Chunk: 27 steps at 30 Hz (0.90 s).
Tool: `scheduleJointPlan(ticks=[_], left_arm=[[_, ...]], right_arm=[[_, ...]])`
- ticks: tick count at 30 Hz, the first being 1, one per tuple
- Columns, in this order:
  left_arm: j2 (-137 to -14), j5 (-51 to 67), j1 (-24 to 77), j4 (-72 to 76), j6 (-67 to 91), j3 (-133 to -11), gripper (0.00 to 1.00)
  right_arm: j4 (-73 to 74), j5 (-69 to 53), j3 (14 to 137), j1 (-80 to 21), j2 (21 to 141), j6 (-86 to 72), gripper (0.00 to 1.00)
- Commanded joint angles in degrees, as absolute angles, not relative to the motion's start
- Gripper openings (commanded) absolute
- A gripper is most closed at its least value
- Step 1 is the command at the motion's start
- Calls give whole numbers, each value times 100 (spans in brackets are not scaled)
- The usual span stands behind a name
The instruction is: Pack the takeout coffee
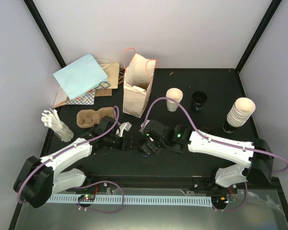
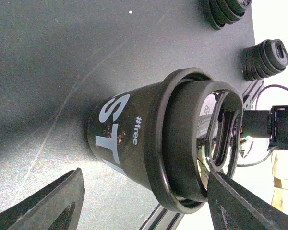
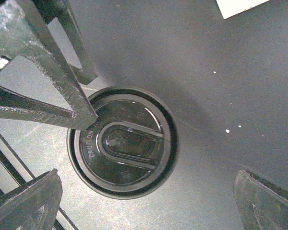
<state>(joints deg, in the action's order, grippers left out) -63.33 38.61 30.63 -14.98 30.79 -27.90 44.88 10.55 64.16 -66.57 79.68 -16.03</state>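
Upright dark paper cup (image 2: 134, 139) with black lid (image 3: 122, 141) sits on desk (image 1: 173, 165), front-centre, between the two arms. Left pincer (image 2: 146, 175) is part open with both fingers on the same side of the cup. One finger may touch the lid rim, hard to tell; no grip. Right pincer (image 3: 146, 182) is spread wide above the lid, empty. Paper bag (image 1: 137, 91) stands behind, well apart.

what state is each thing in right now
bag: upright, open
cream cup: upright, no lid
cup stack: nested, upright
black cup: upright, lid on it
lid: looks not fully seated
left gripper: open, at black cup
right gripper: open, over lid
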Motion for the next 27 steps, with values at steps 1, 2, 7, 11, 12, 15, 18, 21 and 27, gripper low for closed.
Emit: scheduleJointPlan(ticks=[1,2,7,11,12,15,18,21,27], left_arm=[[-6235,3516,3094,-1957,2938,-3018,73],[-6209,3519,3100,-1998,2936,-3054,73],[-6006,3480,3111,-2306,2900,-3341,78],[-5880,3339,3135,-2766,2691,-3702,81],[-5846,3279,3168,-2923,2627,-3787,81],[-5761,2985,3434,-3185,2415,-4131,82],[-5701,2327,3969,-3457,2301,-4456,86],[-5803,1440,4613,-3755,2179,-4815,95],[-6576,-82,5497,-4650,2455,-5615,99]], right_arm=[[4516,967,6562,-6479,7594,-1668,100],[4493,854,6539,-6391,7520,-1674,100],[4322,495,6337,-5997,7267,-1797,100],[4102,158,6065,-5647,7112,-1972,100],[4035,4,5987,-5550,7064,-2015,100],[3880,-368,5772,-5269,6942,-2149,100],[3805,-618,5609,-5012,6874,-2274,99],[3717,-757,5357,-4681,6718,-2443,97],[3576,-1055,4869,-3768,6141,-2698,96]])
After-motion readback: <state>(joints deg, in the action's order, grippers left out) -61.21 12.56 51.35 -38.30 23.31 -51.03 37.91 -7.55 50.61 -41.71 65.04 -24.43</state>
